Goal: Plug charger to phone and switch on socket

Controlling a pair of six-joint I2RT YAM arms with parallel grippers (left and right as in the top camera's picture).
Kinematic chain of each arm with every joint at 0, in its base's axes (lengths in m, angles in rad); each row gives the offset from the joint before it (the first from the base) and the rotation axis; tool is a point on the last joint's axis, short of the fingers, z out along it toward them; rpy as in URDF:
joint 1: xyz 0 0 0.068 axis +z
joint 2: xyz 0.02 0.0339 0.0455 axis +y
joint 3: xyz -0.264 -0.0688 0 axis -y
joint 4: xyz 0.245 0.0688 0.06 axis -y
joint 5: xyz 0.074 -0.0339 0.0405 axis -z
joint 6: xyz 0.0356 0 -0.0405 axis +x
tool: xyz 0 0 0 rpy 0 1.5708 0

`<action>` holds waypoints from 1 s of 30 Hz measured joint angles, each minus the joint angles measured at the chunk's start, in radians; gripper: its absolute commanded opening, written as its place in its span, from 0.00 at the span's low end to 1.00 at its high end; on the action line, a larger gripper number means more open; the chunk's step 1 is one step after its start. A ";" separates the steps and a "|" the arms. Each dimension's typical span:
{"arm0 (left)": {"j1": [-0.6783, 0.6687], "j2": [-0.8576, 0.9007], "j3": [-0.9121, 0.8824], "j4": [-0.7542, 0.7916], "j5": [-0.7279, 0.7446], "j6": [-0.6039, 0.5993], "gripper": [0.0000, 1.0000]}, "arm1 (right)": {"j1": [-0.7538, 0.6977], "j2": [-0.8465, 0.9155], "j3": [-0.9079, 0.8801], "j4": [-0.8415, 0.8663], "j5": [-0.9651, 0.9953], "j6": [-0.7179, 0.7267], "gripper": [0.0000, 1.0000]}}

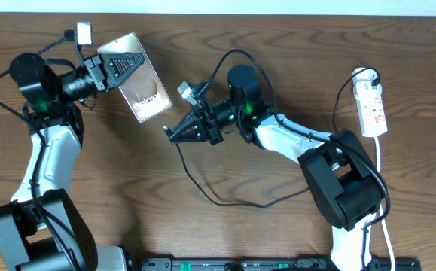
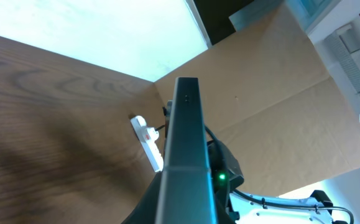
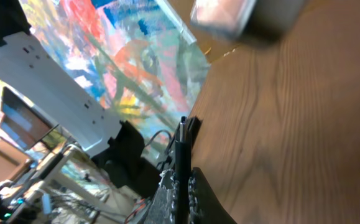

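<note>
Phone (image 1: 142, 81) reading "Galaxy" sits clamped in left gripper (image 1: 123, 66); right gripper (image 1: 172, 133) pinches charger (image 1: 240, 205).

You get bright, even light overhead, soft shadows on the counter (image 1: 293, 45) and a pale sheen on the phone (image 1: 141, 86). Your right wrist view is blurred, the phone there out of focus.

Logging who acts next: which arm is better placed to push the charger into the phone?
Right. The right pincer grips the charger by its tip, close to the phone; the left pincer is occupied holding that phone.
</note>
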 measured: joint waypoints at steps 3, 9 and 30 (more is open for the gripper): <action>0.000 0.000 0.000 0.001 0.000 0.000 0.07 | 0.000 0.000 0.000 0.108 0.016 0.060 0.01; 0.000 0.000 0.000 0.002 0.000 0.000 0.07 | 0.000 0.000 0.000 0.170 0.047 0.151 0.01; -0.037 0.000 0.000 0.002 0.000 0.000 0.07 | 0.000 0.000 0.000 0.171 0.080 0.209 0.01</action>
